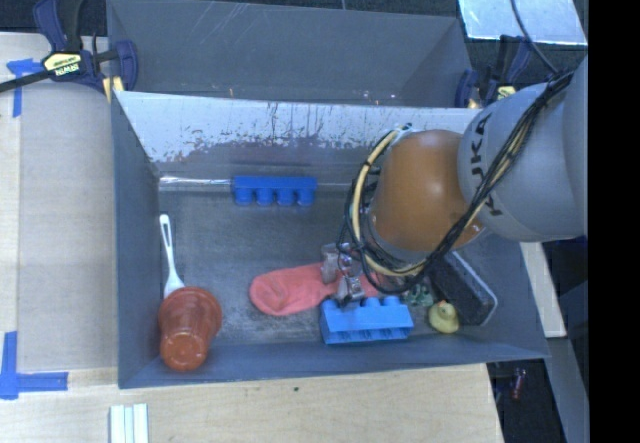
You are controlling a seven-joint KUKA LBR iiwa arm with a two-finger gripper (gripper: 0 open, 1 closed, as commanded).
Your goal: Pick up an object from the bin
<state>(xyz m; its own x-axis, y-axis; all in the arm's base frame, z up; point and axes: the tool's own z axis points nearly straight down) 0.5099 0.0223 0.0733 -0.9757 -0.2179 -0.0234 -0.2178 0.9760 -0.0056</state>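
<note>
jaws: low at the right end of the pink cloth, beside the blue block
opening: can't tell
grip: none seen

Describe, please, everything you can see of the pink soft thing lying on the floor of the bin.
The pink thing looks like soft cloth or foam. It is an elongated lump with a rounded left end, lying flat on the floor of the bin near the front wall, about midway. Its right end reaches the gripper, which sits low over it; whether it is gripped cannot be told. The studded blue block lies against its lower right side.
</note>
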